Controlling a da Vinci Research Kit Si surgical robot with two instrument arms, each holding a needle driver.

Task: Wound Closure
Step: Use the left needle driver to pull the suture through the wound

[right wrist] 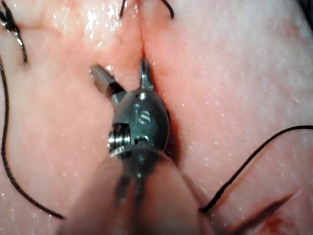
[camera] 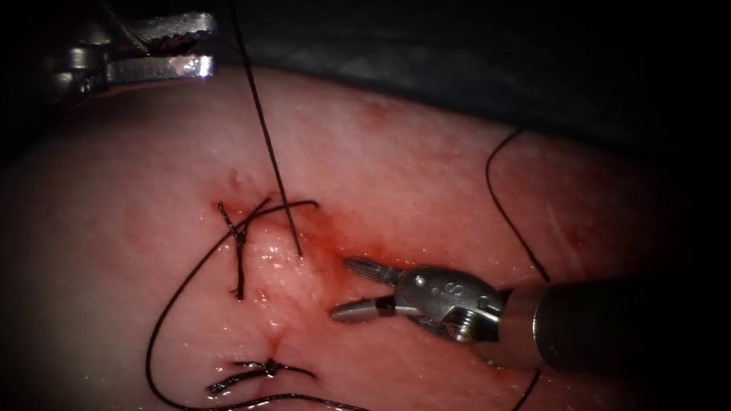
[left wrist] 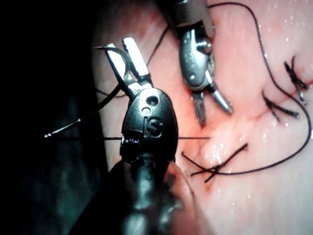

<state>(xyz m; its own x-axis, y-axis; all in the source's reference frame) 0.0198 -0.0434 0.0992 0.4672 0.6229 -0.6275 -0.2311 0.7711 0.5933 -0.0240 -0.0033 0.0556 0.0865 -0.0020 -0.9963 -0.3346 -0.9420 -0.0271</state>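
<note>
My left tool (camera: 212, 46) hovers past the tissue's far left edge, away from the cut. In the left wrist view its jaws (left wrist: 119, 46) are shut on the curved needle (left wrist: 105, 47), gripped partway along its curve and clear of the tissue. A taut thread (camera: 266, 137) runs from the cut (camera: 301, 251) up out of the picture. My right tool (camera: 340, 288) lies low just right of the cut, its jaws open and holding nothing (right wrist: 119, 67). The tissue (camera: 426, 175) is pale pink.
Two tied stitches with cut ends cross the cut, one higher (camera: 237, 240) and one lower (camera: 263, 371). A slack thread loop (camera: 156, 335) lies on the left side, another strand (camera: 506, 209) on the right. Red fluid (camera: 339, 240) wets the cut beside the right tool.
</note>
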